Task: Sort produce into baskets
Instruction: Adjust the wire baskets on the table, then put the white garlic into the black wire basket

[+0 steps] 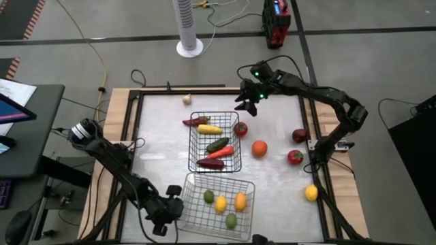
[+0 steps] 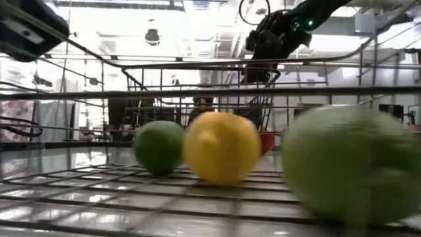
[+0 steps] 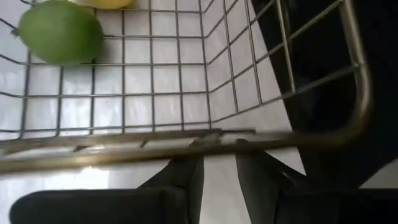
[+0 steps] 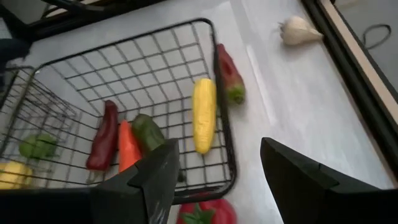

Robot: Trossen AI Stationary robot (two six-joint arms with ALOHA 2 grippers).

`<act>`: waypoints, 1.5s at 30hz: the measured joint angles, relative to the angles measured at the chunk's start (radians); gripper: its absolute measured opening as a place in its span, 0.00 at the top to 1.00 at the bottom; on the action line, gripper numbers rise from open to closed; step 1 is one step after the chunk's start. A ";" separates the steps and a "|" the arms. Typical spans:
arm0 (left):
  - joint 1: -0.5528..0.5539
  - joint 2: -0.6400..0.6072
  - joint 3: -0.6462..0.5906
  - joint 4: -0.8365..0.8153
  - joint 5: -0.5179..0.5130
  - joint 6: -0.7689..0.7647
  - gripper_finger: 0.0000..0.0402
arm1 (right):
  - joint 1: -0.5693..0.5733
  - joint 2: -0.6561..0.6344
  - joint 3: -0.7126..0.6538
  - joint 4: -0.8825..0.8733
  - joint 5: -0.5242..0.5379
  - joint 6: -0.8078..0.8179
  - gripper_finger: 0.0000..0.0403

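Where wire-grid basket (image 4: 221, 149) sits, smooth yellow corn (image 4: 203, 121) inside.

The upper wire basket (image 1: 215, 143) holds yellow corn (image 1: 209, 128), a cucumber (image 1: 218, 144), a carrot (image 1: 220, 153) and a dark red chilli (image 1: 210, 163); the lower basket (image 1: 216, 201) holds two green (image 1: 208, 197) and two yellow fruits (image 1: 221, 203). Garlic (image 1: 187, 99), a red pepper (image 1: 195, 121), an orange (image 1: 259, 148), red fruits (image 1: 294, 157) and a lemon (image 1: 311, 192) lie loose on the table
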 joint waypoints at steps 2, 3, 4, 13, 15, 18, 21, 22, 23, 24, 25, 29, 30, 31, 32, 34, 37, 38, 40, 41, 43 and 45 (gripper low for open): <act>0.021 -0.004 0.000 -0.001 0.071 -0.004 0.79 | 0.013 -0.022 0.000 -0.003 0.018 0.000 0.37; 0.029 -0.004 0.000 -0.011 0.123 -0.008 0.79 | 0.016 -0.035 0.000 -0.009 0.024 0.000 0.37; 0.034 -0.004 0.000 -0.033 0.178 -0.016 0.79 | 0.017 -0.046 0.000 -0.016 0.026 0.000 0.37; 0.050 -0.116 0.000 -0.292 -0.061 -0.066 0.79 | 0.059 -0.098 0.000 -0.064 0.054 0.027 0.37; 0.062 -0.142 0.000 -0.366 -0.190 -0.112 0.79 | 0.086 -0.098 0.000 -0.068 0.079 0.027 0.37; 0.110 -0.174 0.000 -0.473 -0.354 -0.176 0.79 | 0.133 -0.098 0.000 -0.058 0.171 0.021 0.37; 0.202 -0.192 0.000 -0.541 -0.435 -0.216 0.80 | 0.163 -0.114 -0.018 -0.010 0.238 0.008 0.37; 0.241 -0.194 0.000 -0.548 -0.441 -0.211 0.80 | 0.168 -0.126 -0.036 0.019 0.239 0.003 0.37; 0.282 -0.194 0.000 -0.549 -0.440 -0.195 0.81 | 0.169 -0.142 -0.058 0.048 0.240 0.003 0.37; 0.321 -0.194 0.000 -0.549 -0.439 -0.171 0.82 | 0.167 -0.159 -0.086 0.075 0.240 0.003 0.37; 0.358 -0.194 0.000 -0.550 -0.436 -0.142 0.83 | 0.161 -0.176 -0.113 0.095 0.239 0.003 0.37; 0.479 -0.195 -0.001 -0.560 -0.445 0.015 0.89 | 0.130 -0.258 -0.237 0.152 0.243 0.027 0.37; 0.505 -0.199 -0.002 -0.565 -0.451 0.059 0.90 | 0.124 -0.282 -0.266 0.168 0.243 0.033 0.37; 0.532 -0.207 -0.009 -0.555 -0.459 0.102 0.91 | 0.120 -0.305 -0.298 0.192 0.243 0.041 0.37; 0.562 -0.219 -0.023 -0.527 -0.461 0.142 0.93 | 0.118 -0.327 -0.329 0.218 0.243 0.051 0.37; 0.627 -0.253 -0.076 -0.451 -0.429 0.211 0.94 | 0.121 -0.366 -0.390 0.284 0.243 0.070 0.37; 0.730 -0.321 -0.182 -0.312 -0.331 0.281 0.96 | 0.137 -0.415 -0.465 0.385 0.242 0.096 0.37; 0.763 -0.345 -0.218 -0.268 -0.312 0.297 0.97 | 0.143 -0.428 -0.483 0.408 0.242 0.104 0.37; 0.831 -0.386 -0.275 -0.188 -0.280 0.340 0.97 | 0.154 -0.447 -0.514 0.444 0.242 0.120 0.37; 0.862 -0.404 -0.299 -0.157 -0.265 0.363 0.97 | 0.159 -0.453 -0.525 0.454 0.242 0.129 0.37; 0.932 -0.432 -0.333 -0.111 -0.253 0.396 0.98 | 0.176 -0.456 -0.530 0.456 0.242 0.138 0.37; 1.003 -0.450 -0.360 -0.047 -0.248 0.430 0.98 | 0.192 -0.456 -0.530 0.463 0.242 0.138 0.37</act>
